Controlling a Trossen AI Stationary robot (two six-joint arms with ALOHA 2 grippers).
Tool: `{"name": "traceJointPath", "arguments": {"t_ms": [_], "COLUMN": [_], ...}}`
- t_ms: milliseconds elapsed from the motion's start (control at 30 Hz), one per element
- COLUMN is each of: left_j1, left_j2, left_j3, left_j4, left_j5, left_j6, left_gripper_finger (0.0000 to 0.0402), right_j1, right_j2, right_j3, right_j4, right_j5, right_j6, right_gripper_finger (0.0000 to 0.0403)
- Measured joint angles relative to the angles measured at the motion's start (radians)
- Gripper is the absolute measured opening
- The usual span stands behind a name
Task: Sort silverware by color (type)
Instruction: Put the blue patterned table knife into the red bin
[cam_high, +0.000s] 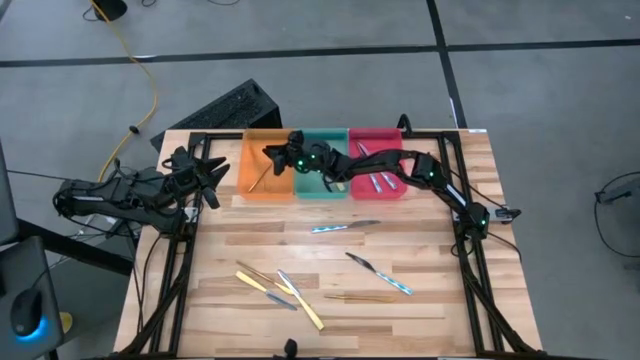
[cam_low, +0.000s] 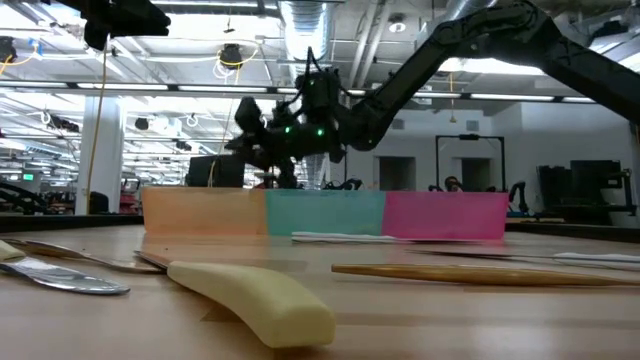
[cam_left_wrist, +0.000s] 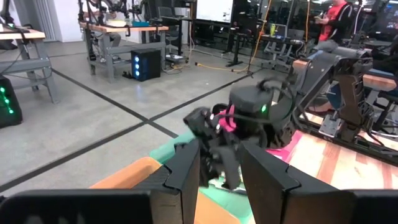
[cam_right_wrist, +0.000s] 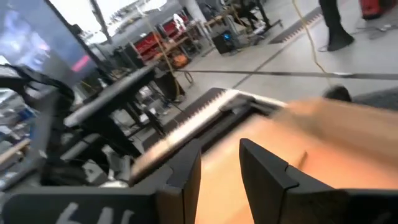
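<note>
Right end effector (cam_high: 272, 154) over orange tray (cam_high: 262, 185), fingers apart, empty. Left end effector (cam_high: 212, 172) parked off-surface, fingers apart. Loose silverware (cam_high: 378, 271) on the surface looks light, stiff, slick and flat-lying: best pinched across mid-handle.

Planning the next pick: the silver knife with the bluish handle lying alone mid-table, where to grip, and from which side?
Grip the silver knife near mid-length, coming straight down with the fingers across its width. It lies flat, crosswise, clear of its neighbours. The right gripper, over the orange tray, looks closer.

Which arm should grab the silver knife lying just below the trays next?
Probably the right. The right gripper hangs empty and open above the orange tray, and that arm spans the trays near the silver knife. The left gripper waits at the table's left edge, farther away.
</note>
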Motion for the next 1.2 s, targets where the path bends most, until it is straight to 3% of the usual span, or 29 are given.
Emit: {"name": "traceJointPath", "arguments": {"t_ms": [267, 433, 833, 1033, 1200], "left_j1": [0.0, 0.0, 0.0, 0.0, 0.0], "left_j2": [0.0, 0.0, 0.0, 0.0, 0.0], "left_j3": [0.0, 0.0, 0.0, 0.0, 0.0], "left_j4": [0.001, 0.002, 0.006, 0.007, 0.003], "left_j5": [0.0, 0.0, 0.0, 0.0, 0.0], "left_j6": [-0.001, -0.001, 0.012, 0.014, 0.014], "left_gripper_finger": [0.01, 0.01, 0.01, 0.01, 0.01], "right_j1": [-0.038, -0.056, -0.033, -0.007, 0.047], "right_j2": [-0.088, -0.19, -0.611, -0.837, -1.008], "right_j3": [0.0, 0.0, 0.002, 0.002, 0.002], "right_j4": [-0.025, -0.154, -0.705, -0.97, -1.226], "right_j5": [-0.18, -0.274, -0.277, -0.273, -0.169], "right_j6": [0.001, -0.04, -0.36, -0.414, -0.472], "right_gripper_finger": [0.0132, 0.0132, 0.0132, 0.0132, 0.0132]}}
